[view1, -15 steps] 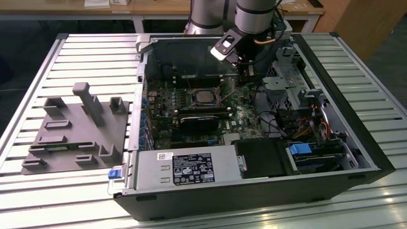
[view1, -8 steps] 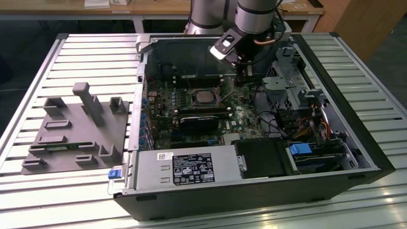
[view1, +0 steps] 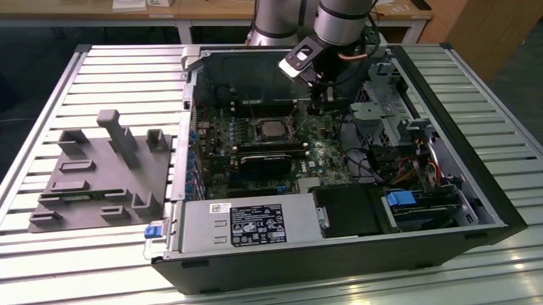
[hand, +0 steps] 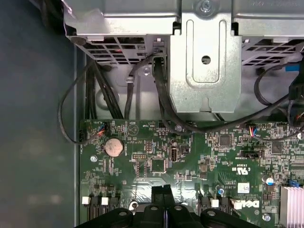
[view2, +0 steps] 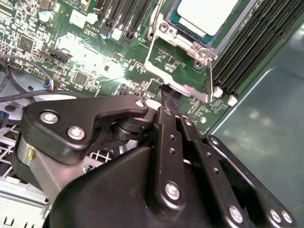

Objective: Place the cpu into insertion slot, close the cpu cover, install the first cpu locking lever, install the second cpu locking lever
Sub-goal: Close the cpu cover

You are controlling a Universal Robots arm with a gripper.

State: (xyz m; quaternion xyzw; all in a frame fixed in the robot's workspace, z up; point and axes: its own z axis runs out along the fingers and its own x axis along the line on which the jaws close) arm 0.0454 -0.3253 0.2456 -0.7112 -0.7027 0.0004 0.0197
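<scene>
Lying in the slot (view2: 166,31), exterior view's centre, is the cpu (view1: 273,127). The open cover (view2: 179,71), thin, stiff and light, probably wants pushing at its free edge; the gripper (view2: 168,95) beside it is closed, empty

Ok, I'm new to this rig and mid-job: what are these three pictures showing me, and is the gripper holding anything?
The exterior view looks over a slatted metal table with an open computer case lying on it and a grey fixture on the exterior view's left. The robot arm reaches down into the case. Both wrist views come from cameras riding on that arm, looking past its black gripper at the green motherboard. In the second wrist view the cpu sits in the insertion slot, the cpu cover is swung open beside it, and the gripper, shut and holding nothing, is at the cover's edge.
</scene>
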